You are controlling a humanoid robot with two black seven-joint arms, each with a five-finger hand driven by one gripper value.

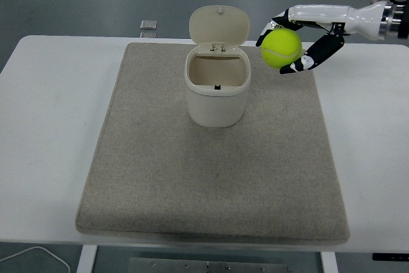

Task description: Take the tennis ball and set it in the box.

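From the head view, your right hand (pixel 295 48) has its fingers curled around the tennis ball (pixel 281 48), holding it up in the air to the right of the box (pixel 216 87), about level with the raised lid (pixel 219 25). The box stands on the grey mat (pixel 211 171) with its mouth open toward you and the flap tilted up behind it. Your main risk, as I judge it, is that lid: it stands upright just beside the ball's likely path, so if you sweep straight left at this height the ball or a fingertip could knock the flap shut or push the light box across the mat. Come in from the front-right and above the rim instead. The second risk is release: the opening is not much wider than the ball, so letting go while off-centre could bounce the ball off the rim and send it rolling over the mat and off the white table (pixel 51 94). The grip looks like a fingertip hold, so a quick swing might also loosen it. Nothing else crowds the route; a small dark object (pixel 148 25) sits at the far table edge, well apart, and a white cable (pixel 35 255) shows below the near edge. Your left arm is not in view.
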